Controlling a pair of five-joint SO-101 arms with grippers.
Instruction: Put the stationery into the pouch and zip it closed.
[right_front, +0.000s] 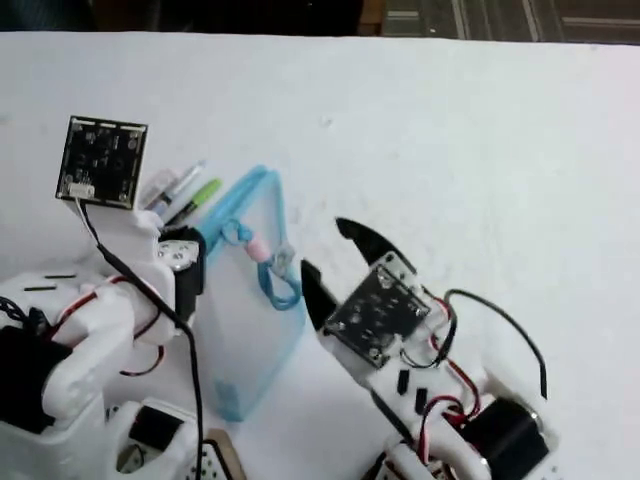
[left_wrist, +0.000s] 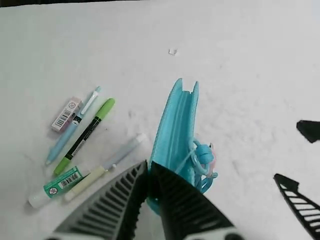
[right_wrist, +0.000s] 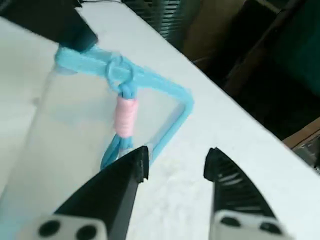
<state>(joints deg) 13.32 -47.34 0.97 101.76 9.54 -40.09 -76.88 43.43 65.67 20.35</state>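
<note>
A light blue see-through pouch (right_front: 245, 320) lies between the arms, its zipper pull cord with a pink bead (right_wrist: 125, 114) hanging at the rim. My left gripper (left_wrist: 149, 171) is shut on the pouch's blue rim (left_wrist: 177, 125), and it appears black by that edge (right_front: 190, 268). My right gripper (right_wrist: 175, 166) stands open just beside the pull cord, touching nothing; its fingers (right_front: 318, 295) sit right of the pouch. The stationery lies loose on the table left of the pouch: a pink eraser (left_wrist: 66, 114), a green marker (left_wrist: 86, 134), a blue pen (left_wrist: 70, 131) and a green-labelled tube (left_wrist: 56, 186).
The white table (right_front: 470, 150) stretches open behind and to the right of the pouch. Its far edge borders a dark background (right_wrist: 260, 60). A camera board (right_front: 102, 162) on the left arm stands above the stationery pile (right_front: 185, 192).
</note>
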